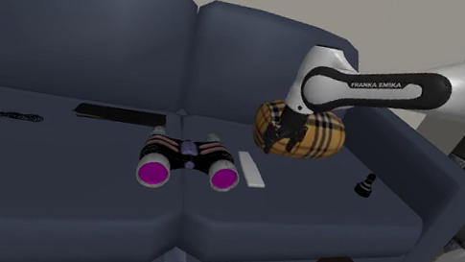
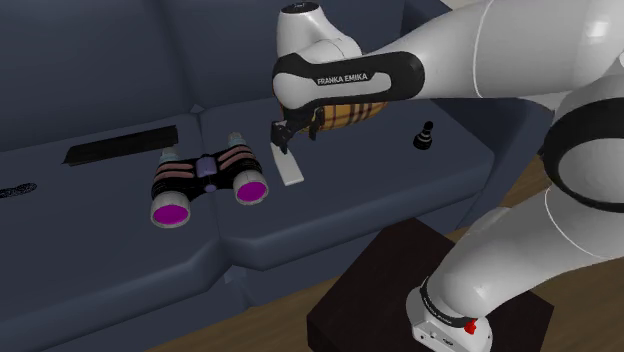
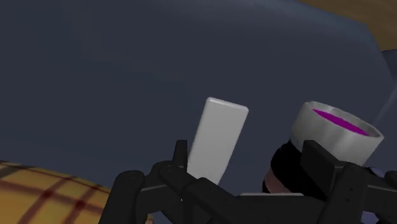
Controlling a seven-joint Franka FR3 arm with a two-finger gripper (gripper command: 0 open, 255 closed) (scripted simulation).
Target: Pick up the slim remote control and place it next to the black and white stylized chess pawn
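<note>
Dark blue sofa (image 1: 36, 190), wooden floor (image 2: 275, 326); the slim pale-grey remote (image 1: 253, 170) lies flat at three o'clock of the binoculars (image 1: 188, 162) in the shoulder view, my tool (image 1: 279, 143) released above.

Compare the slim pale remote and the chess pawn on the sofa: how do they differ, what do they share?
The remote is pale grey-white; the pawn is black. The remote lies flat; the pawn stands upright. The remote is a long thin slab; the pawn is short and rounded. Both rest on one seat cushion of the sofa.
</note>
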